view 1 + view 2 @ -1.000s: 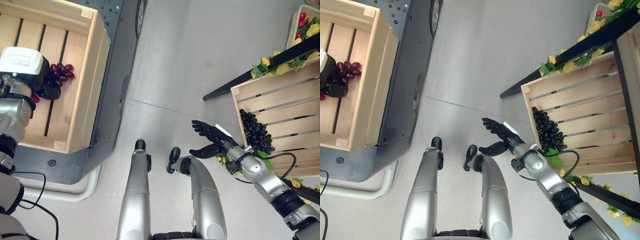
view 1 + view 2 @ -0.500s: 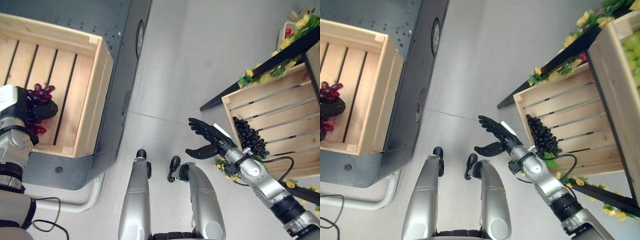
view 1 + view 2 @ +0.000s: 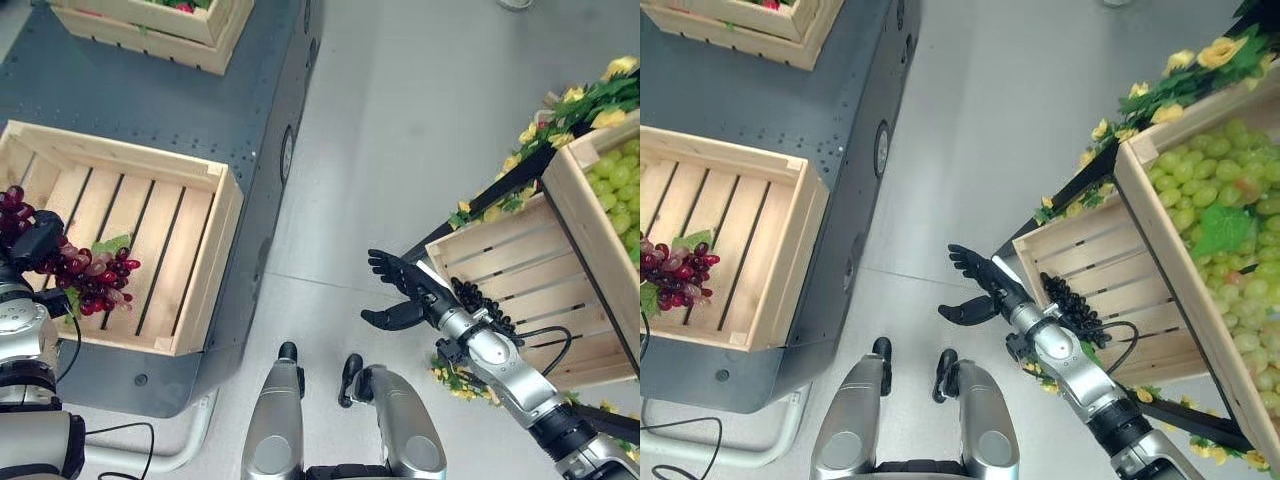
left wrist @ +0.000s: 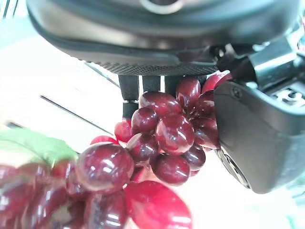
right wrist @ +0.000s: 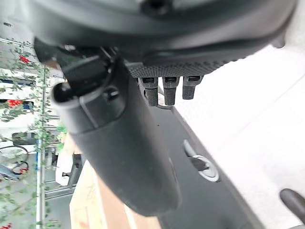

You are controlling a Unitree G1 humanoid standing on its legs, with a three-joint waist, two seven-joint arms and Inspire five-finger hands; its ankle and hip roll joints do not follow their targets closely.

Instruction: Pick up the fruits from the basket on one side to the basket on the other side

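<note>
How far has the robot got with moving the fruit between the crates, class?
Done: nothing lies loose in the left wooden crate yet. In hand: the left hand grips a bunch of red grapes above that crate's slats. Left: releasing it, then fetching the black grapes that lie in the right crate, beside which the right hand hangs open over the floor.

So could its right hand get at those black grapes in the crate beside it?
Probably yes: the right hand is open and empty beside the black grapes, with only the crate's side wall between them.
</note>
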